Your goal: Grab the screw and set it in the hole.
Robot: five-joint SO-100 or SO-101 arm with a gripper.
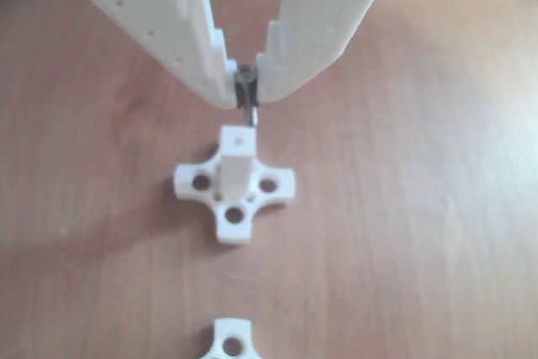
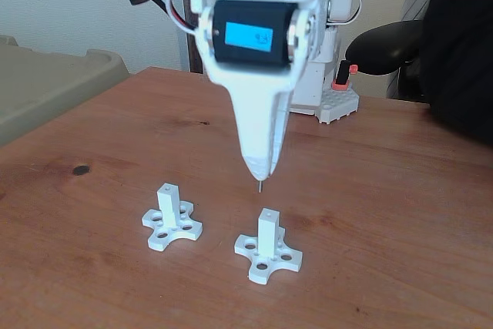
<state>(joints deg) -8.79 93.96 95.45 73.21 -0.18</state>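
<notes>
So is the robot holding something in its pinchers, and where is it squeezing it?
Yes. The gripper pinches the screw by its head end, between the fingertips. The thin shaft hangs down, free, above the white post.

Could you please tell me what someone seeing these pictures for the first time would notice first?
First comes the big white gripper hanging point-down over the middle of the wooden table in the fixed view, its tips shut on the thin dark screw. Just beneath the screw stands a white post on a cross-shaped base, the hole in its top not yet filled. A second white post stands to its left in that view.
</notes>
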